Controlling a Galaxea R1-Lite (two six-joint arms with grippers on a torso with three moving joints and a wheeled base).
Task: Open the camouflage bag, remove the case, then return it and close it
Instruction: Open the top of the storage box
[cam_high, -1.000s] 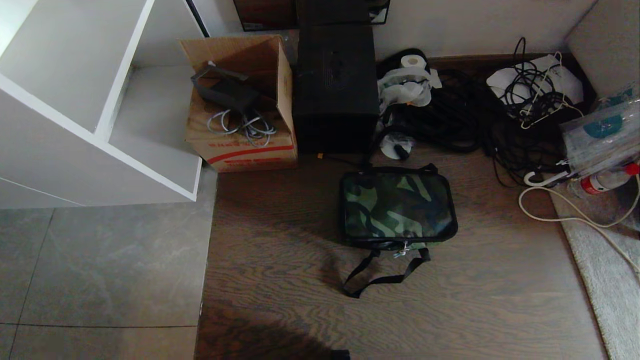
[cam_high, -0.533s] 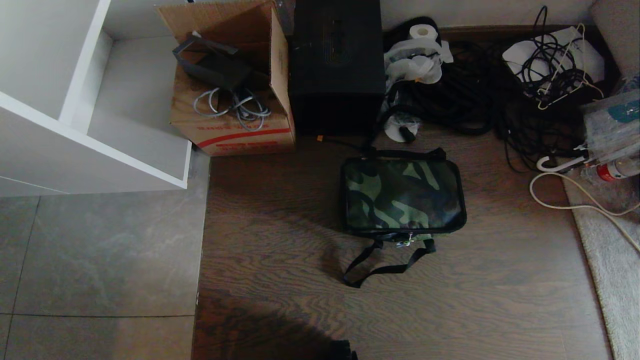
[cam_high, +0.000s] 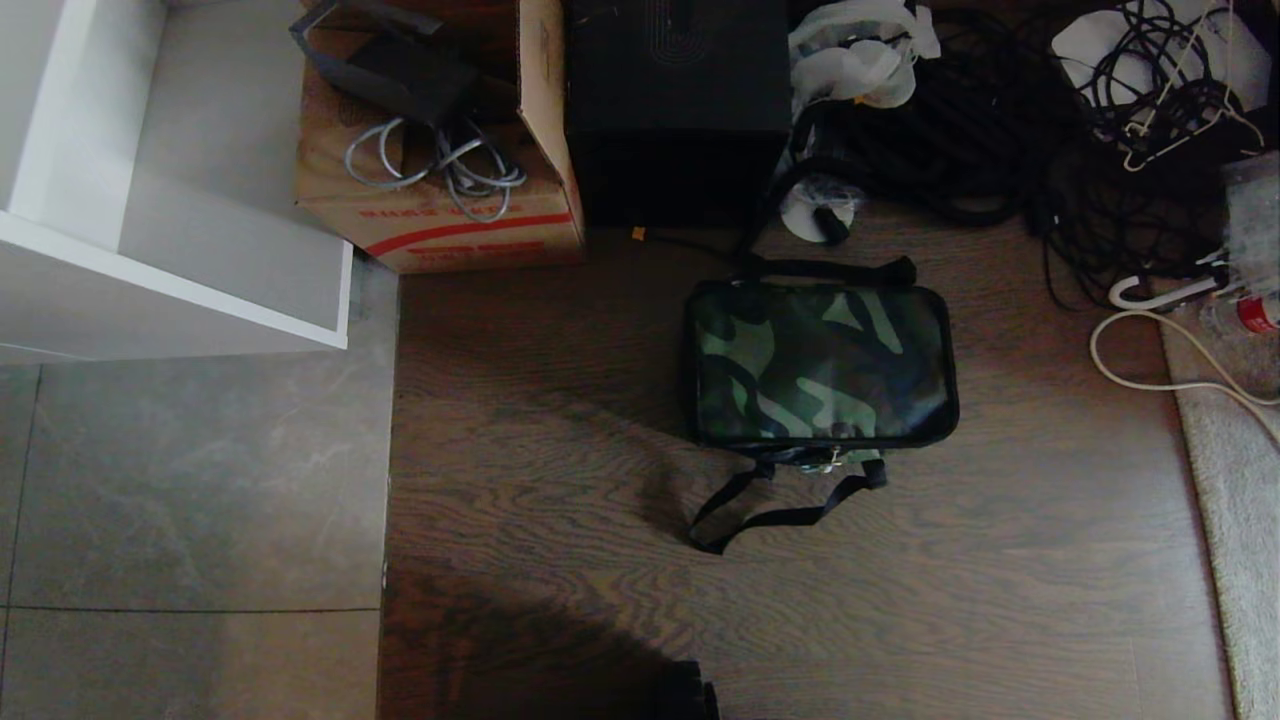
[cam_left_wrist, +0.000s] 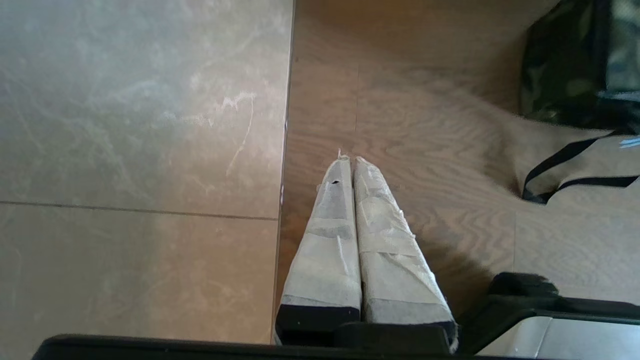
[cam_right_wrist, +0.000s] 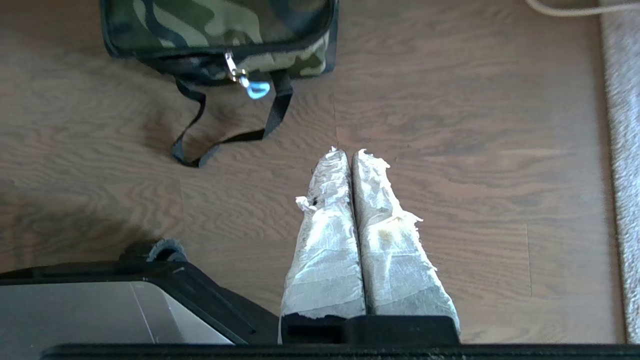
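Note:
The camouflage bag (cam_high: 820, 365) lies flat and zipped on the brown wood floor, its black strap (cam_high: 775, 500) trailing toward me. A pale blue zipper loop (cam_right_wrist: 258, 89) hangs at its near edge. The case is in plain view. My left gripper (cam_left_wrist: 349, 159) hangs shut over the floor beside the tile seam, with the bag (cam_left_wrist: 575, 65) well off to one side. In the right wrist view my right gripper (cam_right_wrist: 346, 152) is shut and empty above bare wood, short of the bag (cam_right_wrist: 215, 27) and strap. Neither gripper shows in the head view.
A brown cardboard box (cam_high: 440, 180) with cables and a tall black box (cam_high: 680, 100) stand behind the bag. Tangled black cables (cam_high: 1000, 130) fill the far right. A white shelf unit (cam_high: 150, 200) stands at the left, a grey rug (cam_high: 1235, 500) at the right.
The whole head view has shifted: the camera has dipped closer, so the bag and boxes sit higher and larger in the picture. Nothing on the floor has moved.

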